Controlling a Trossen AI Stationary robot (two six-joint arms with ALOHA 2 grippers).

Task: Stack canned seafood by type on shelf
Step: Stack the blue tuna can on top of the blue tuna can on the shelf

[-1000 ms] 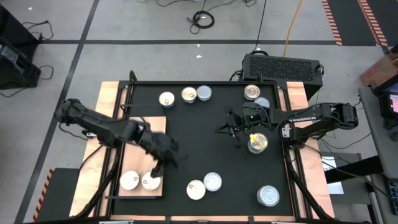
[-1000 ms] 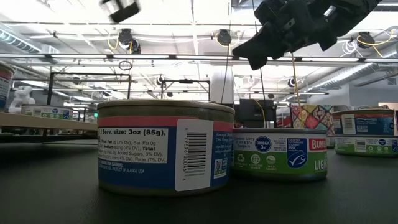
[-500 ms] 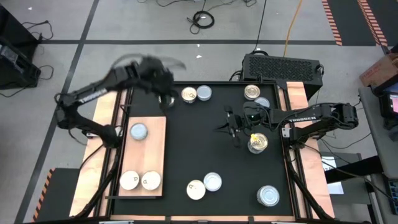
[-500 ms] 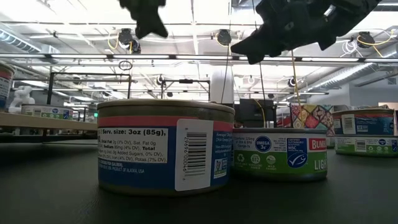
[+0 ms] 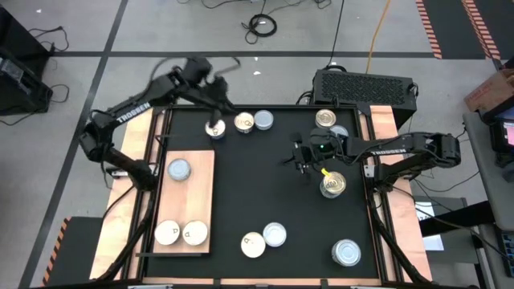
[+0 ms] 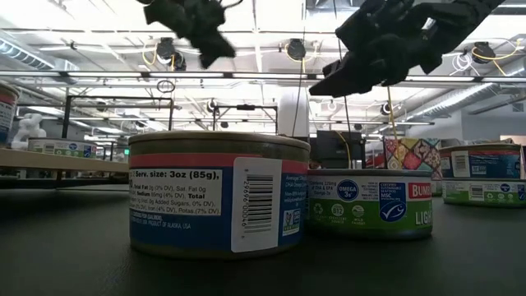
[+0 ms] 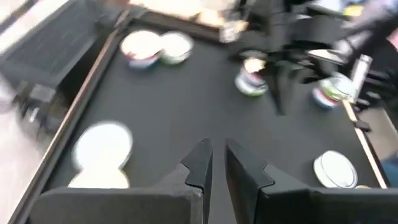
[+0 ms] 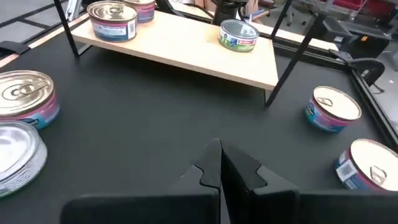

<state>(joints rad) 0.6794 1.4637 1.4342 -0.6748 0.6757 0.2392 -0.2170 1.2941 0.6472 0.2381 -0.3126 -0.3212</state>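
Tins of seafood are scattered across my desk, and three already sit on the shelf (image 5: 189,201) along the left edge: a silver-topped one (image 5: 178,169) toward its far end and two cream-topped ones (image 5: 167,233) (image 5: 194,233) side by side at its near end.

My left arm is stretched out long toward the far edge, elbow back over the desk's left side, forearm angling in over the black mat (image 5: 273,185). My left pincer (image 5: 215,108) hangs just above the cream-topped tin (image 5: 215,128) near the far left corner; its fingers (image 7: 200,163) stand almost together with only a thin slit between them, gripping nothing. Just beside that tin, along the far edge, a gold-topped tin (image 5: 244,122) and a silver one (image 5: 263,120) touch each other.

My right arm reaches in from the right edge, folded low, forearm lying level toward the middle. My right pincer (image 5: 294,160) is closed tight and empty, hovering over bare mat, with a gold-topped tin (image 5: 332,185) just beside the wrist. Two more tins (image 5: 325,119) (image 5: 338,132) sit near the far right corner. At the near edge a cream tin (image 5: 253,245) and a silver tin (image 5: 275,235) sit together, and another silver one (image 5: 347,253) sits toward the near right corner.
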